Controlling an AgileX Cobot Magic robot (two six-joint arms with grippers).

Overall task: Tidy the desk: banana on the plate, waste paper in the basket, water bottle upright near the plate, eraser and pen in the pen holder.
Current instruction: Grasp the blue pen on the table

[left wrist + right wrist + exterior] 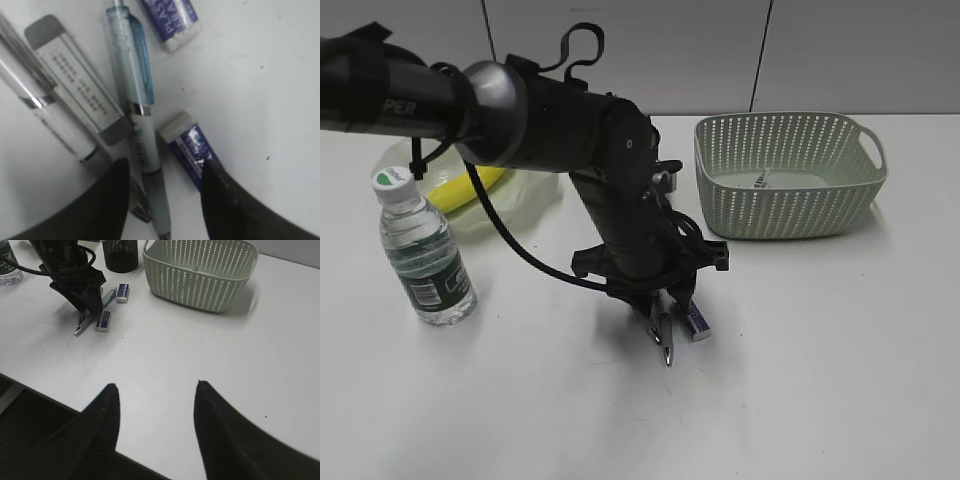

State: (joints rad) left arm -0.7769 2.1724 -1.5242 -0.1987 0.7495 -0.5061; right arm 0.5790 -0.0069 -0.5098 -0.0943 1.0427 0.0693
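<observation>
My left gripper [165,172] is open, low over the desk [820,380], its jaws astride a pen [142,135] with a clear blue top. Its right finger [225,200] overlaps the end of a blue-sleeved eraser [189,142]. A second eraser [172,20] lies farther off. The banana [465,186] is on the plate [525,195]. The water bottle [422,250] stands upright beside it. A small silvery scrap of waste paper [761,179] lies in the basket [785,205]. The black pen holder [120,255] stands behind the erasers. My right gripper [155,392] is open with nothing in it.
A white labelled eraser [75,95] and a silver-banded pen lie left of the blue pen. The left arm [610,190] hides the pen holder in the exterior view. The desk's front edge [45,392] runs just under my right gripper.
</observation>
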